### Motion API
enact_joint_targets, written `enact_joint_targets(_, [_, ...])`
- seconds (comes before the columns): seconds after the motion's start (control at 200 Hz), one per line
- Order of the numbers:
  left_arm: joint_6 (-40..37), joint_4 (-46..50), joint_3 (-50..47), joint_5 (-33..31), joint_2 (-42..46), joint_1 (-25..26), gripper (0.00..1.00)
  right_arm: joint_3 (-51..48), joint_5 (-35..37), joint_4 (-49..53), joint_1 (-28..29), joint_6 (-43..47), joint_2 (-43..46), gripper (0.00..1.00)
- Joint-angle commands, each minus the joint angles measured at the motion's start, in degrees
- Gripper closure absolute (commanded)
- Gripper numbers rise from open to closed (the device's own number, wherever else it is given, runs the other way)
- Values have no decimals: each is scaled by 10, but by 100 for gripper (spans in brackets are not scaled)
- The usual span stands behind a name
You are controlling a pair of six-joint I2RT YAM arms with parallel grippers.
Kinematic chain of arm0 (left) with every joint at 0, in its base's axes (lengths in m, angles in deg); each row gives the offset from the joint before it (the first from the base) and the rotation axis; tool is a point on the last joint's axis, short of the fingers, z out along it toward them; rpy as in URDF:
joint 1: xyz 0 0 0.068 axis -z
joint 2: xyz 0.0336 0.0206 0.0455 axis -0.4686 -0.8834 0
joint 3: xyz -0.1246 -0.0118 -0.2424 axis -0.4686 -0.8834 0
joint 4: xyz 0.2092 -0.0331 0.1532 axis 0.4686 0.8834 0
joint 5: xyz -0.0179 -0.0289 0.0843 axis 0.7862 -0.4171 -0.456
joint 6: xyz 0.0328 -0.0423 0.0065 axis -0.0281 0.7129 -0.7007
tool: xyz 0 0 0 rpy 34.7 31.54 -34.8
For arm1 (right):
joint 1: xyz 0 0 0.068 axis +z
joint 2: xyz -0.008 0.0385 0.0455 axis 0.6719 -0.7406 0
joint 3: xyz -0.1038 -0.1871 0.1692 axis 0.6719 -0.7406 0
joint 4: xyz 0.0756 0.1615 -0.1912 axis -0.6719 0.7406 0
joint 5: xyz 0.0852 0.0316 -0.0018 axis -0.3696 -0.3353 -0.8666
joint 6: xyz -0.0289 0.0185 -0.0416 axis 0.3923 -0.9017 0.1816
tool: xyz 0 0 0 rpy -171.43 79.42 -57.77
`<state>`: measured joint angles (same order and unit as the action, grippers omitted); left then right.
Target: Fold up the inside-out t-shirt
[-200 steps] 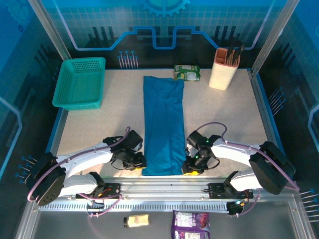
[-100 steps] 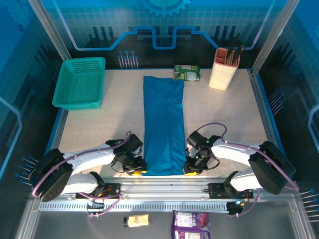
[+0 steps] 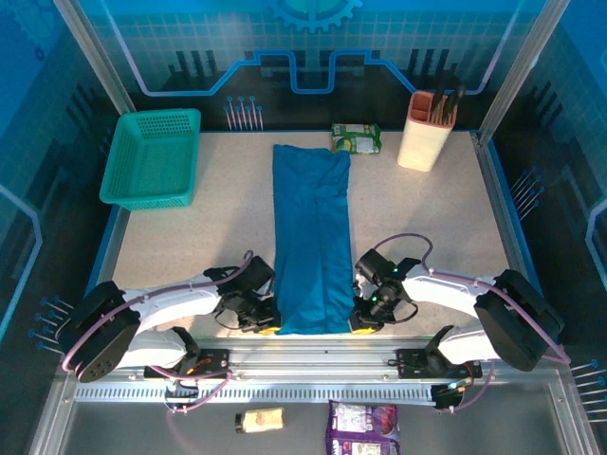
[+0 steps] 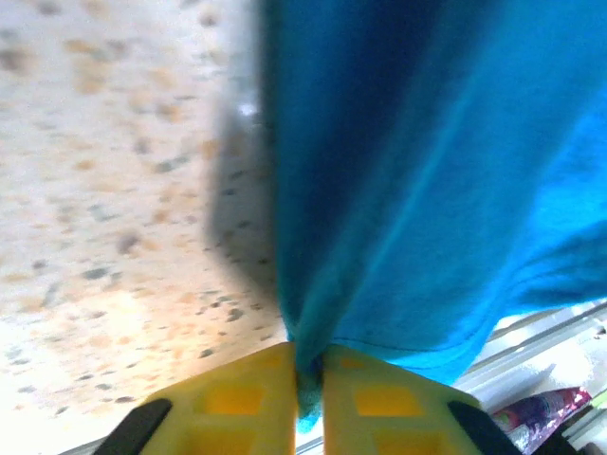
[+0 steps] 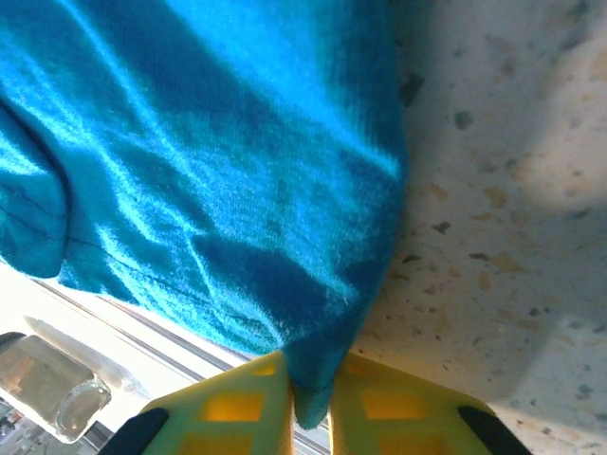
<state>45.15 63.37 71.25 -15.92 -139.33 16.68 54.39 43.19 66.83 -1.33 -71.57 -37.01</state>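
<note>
Blue t-shirt (image 3: 311, 237) corners, apparently, in grippers (image 4: 305, 368) (image 5: 308, 377)

- A robot lab's test cell: a left arm (image 3: 171, 300) and a right arm (image 3: 446, 282) are bolted to a slotted aluminium rail (image 3: 322, 362) at the near edge.
- Slanted metal posts (image 3: 95, 57) fence in a speckled tabletop (image 3: 228, 218).
- The far side has a blue printed backdrop (image 3: 398, 38) with a gear and circuit lines.
</note>
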Motion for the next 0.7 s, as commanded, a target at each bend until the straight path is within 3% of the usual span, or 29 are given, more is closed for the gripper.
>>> enact_joint_targets(0.0, [5, -12, -8, 23, 16, 14, 91, 25, 2, 34, 12, -6, 19, 87])
enact_joint_targets(0.13, [-4, 15, -8, 31, 39, 31, 97, 41, 11, 70, 31, -6, 30, 93])
enact_joint_targets(0.34, [-13, 61, -3, 73, 108, 43, 100, 71, 27, 179, 72, -2, 87, 99])
enact_joint_targets(0.695, [-30, 148, 70, 122, 162, 98, 100, 107, -28, 310, 109, -30, 229, 100])
